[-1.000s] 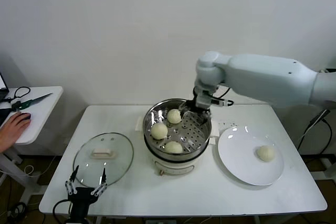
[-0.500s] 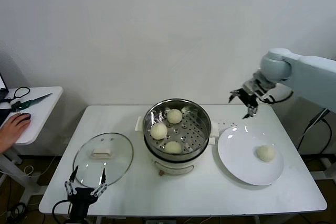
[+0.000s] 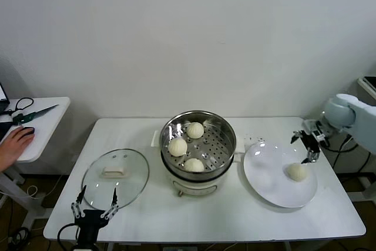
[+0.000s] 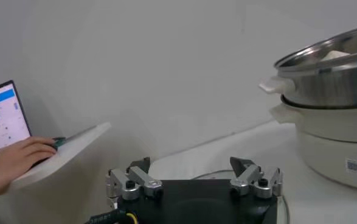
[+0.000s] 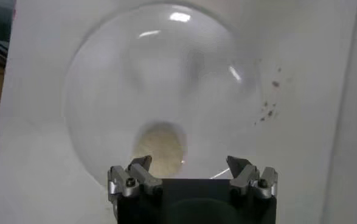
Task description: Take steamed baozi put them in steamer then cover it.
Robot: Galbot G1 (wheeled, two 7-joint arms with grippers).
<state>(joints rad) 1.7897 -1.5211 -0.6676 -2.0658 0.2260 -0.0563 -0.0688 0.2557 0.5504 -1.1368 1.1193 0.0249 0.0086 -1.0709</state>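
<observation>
The steel steamer (image 3: 228,136) stands mid-table on its white base and holds three cream baozi (image 3: 195,129) (image 3: 178,146) (image 3: 194,164). A fourth baozi (image 3: 296,171) lies on the white plate (image 3: 267,174) to its right, and shows blurred in the right wrist view (image 5: 160,145). My right gripper (image 3: 306,146) is open and empty, hovering just above the plate's far right rim, close to that bun. The glass cover (image 3: 115,177) with its cream handle lies flat on the table at the left. My left gripper (image 3: 94,205) is open and parked at the front edge beside the cover.
A side table (image 3: 41,124) at far left holds scissors (image 3: 32,113), and a person's hand (image 3: 14,144) rests there. The steamer's side (image 4: 327,91) fills the edge of the left wrist view. A cable hangs by the table's right edge (image 3: 352,139).
My right arm has swung away from the steamer, across to the right and down, and its open gripper now hovers over the plate by the last baozi. The left arm has not moved.
</observation>
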